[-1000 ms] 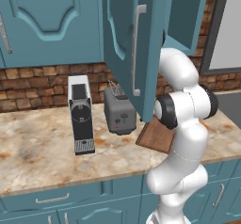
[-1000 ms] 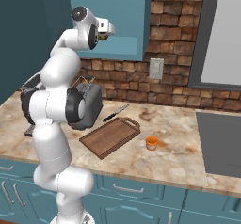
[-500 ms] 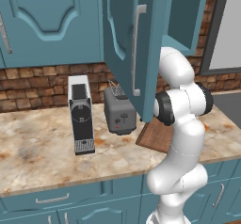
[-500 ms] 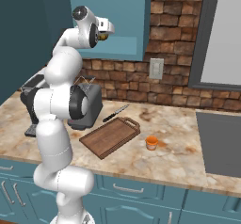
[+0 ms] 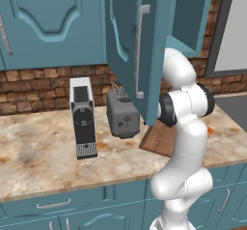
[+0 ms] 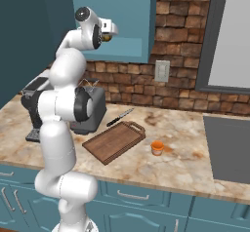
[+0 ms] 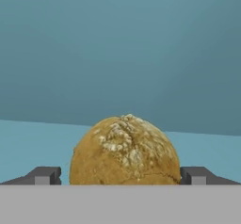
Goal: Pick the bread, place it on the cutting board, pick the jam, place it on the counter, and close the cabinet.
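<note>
The bread (image 7: 124,152), a round tan bun, rests on the teal shelf inside the open cabinet (image 6: 128,22). My gripper (image 7: 124,176) is open, with one dark fingertip (image 7: 44,175) on each side of the bun. From the right base view the gripper (image 6: 109,33) reaches into the cabinet at shelf height, the bread (image 6: 106,37) just showing at its tip. The cutting board (image 6: 114,141) lies bare on the counter (image 6: 185,163), and the jam (image 6: 156,147) stands on the counter just right of it. The cabinet door (image 5: 132,45) hangs wide open.
A grey toaster (image 5: 123,113) and a coffee machine (image 5: 83,118) stand on the counter left of the board (image 5: 157,139). A knife (image 6: 120,117) lies behind the board. A sink (image 6: 229,148) is at the right. Brick wall runs behind.
The hand has crept slightly deeper into the cabinet toward the bread. The jaws have stayed open and nothing on the counter has moved.
</note>
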